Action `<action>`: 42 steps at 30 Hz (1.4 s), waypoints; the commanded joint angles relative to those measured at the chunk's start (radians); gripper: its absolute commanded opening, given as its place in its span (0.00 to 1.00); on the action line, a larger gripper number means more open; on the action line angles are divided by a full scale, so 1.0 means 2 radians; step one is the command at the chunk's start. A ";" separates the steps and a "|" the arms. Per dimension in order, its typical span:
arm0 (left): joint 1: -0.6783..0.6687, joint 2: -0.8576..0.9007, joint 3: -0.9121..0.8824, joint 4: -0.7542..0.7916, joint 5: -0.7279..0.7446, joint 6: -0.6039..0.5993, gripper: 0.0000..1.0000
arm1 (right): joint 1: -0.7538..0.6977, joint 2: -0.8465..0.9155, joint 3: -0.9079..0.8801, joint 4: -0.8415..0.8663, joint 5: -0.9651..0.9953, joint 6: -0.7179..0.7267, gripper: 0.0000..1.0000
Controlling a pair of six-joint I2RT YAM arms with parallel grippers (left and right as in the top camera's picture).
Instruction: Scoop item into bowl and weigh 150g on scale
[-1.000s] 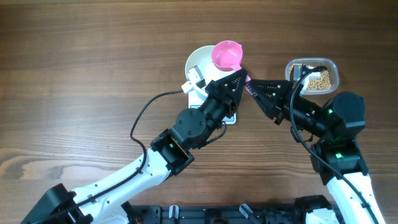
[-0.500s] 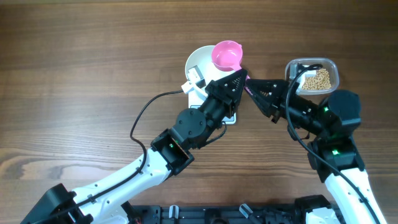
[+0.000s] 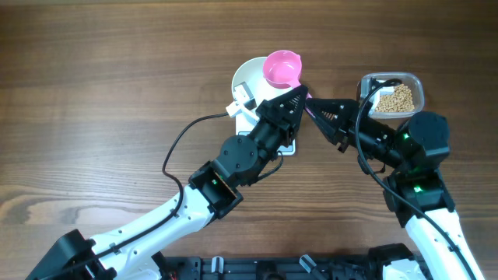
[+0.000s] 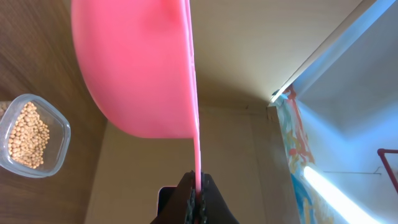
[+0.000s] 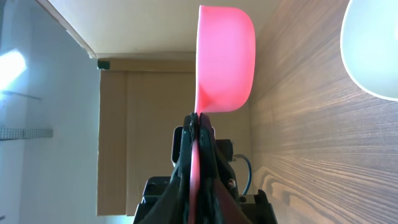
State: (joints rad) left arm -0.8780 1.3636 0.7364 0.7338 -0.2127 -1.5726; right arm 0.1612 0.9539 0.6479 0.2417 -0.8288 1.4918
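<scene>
Pinching the thin handle of a pink scoop [image 3: 282,69] from opposite sides, both grippers meet tip to tip above the table [image 3: 117,78]. The left gripper [image 3: 303,94] has its fingers pressed tight on the handle's edge, and in its wrist view the handle runs straight up out of the left gripper [image 4: 196,186] to the scoop's cup [image 4: 134,62], seen edge-on. The right gripper [image 3: 316,107] is likewise clamped on the handle; its wrist view shows its tips [image 5: 198,121] flush against the pink strip, with the cup [image 5: 227,59] directly ahead of them. Just beyond the left fingertips sits the white bowl [image 3: 247,74], and the scoop's cup overlaps the bowl's rim on the side nearer the right gripper. From the right wrist the bowl [image 5: 373,43] lies ahead and off to one side. The scale [image 3: 243,113] lies mostly hidden under the left gripper and wrist. Behind the right gripper's fingers, beside its wrist, stands a clear plastic tub [image 3: 412,82] holding the beans [image 3: 399,101]; the left wrist camera sees this tub [image 4: 57,149] and the beans [image 4: 28,134] low to the side of the cup.
</scene>
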 commanded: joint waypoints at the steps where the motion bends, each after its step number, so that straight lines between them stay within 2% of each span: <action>1: -0.003 0.006 0.002 0.001 -0.003 0.012 0.04 | 0.003 0.003 0.006 0.002 0.007 0.000 0.08; 6: -0.003 0.006 0.002 0.001 -0.003 0.012 0.07 | 0.003 0.003 0.006 -0.010 0.007 0.000 0.04; 9: -0.003 0.006 0.002 0.001 -0.003 0.012 0.22 | 0.003 0.003 0.006 -0.017 0.010 -0.012 0.04; 12: -0.003 0.006 0.002 -0.004 -0.002 0.012 0.46 | 0.003 0.003 0.006 -0.021 0.021 -0.026 0.05; 14: -0.003 0.006 0.002 -0.012 0.006 0.012 0.57 | 0.003 0.003 0.006 -0.027 0.031 -0.027 0.05; 17: -0.003 0.006 0.002 -0.030 0.023 0.015 0.63 | 0.003 0.003 0.006 -0.029 0.048 -0.040 0.05; 20: -0.003 0.006 0.002 -0.033 0.054 0.075 0.82 | -0.005 0.003 0.006 -0.040 0.068 -0.061 0.05; 21: -0.003 0.006 0.002 -0.033 0.068 0.095 0.94 | -0.011 0.003 0.006 -0.040 0.070 -0.072 0.05; 22: -0.003 0.006 0.002 -0.033 0.083 0.110 1.00 | -0.019 0.003 0.007 -0.040 0.069 -0.081 0.04; 25: -0.003 0.006 0.002 -0.045 0.132 0.143 1.00 | -0.061 0.003 0.010 -0.051 0.051 -0.100 0.04; 29: -0.002 0.004 0.002 -0.085 0.180 0.186 1.00 | -0.104 0.003 0.035 -0.123 0.041 -0.156 0.05; 33: 0.005 -0.006 0.002 -0.133 0.237 0.269 1.00 | -0.132 0.003 0.079 -0.230 0.045 -0.242 0.05; 39: 0.033 -0.054 0.002 -0.239 0.239 0.377 1.00 | -0.140 0.003 0.184 -0.416 0.110 -0.376 0.05; 42: 0.062 -0.089 0.011 -0.332 0.239 0.437 1.00 | -0.140 0.007 0.247 -0.505 0.154 -0.437 0.05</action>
State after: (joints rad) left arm -0.8135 1.2755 0.7391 0.1745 0.2401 -0.9157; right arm -0.1150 0.9638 1.0065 -0.6617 -0.6453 0.8467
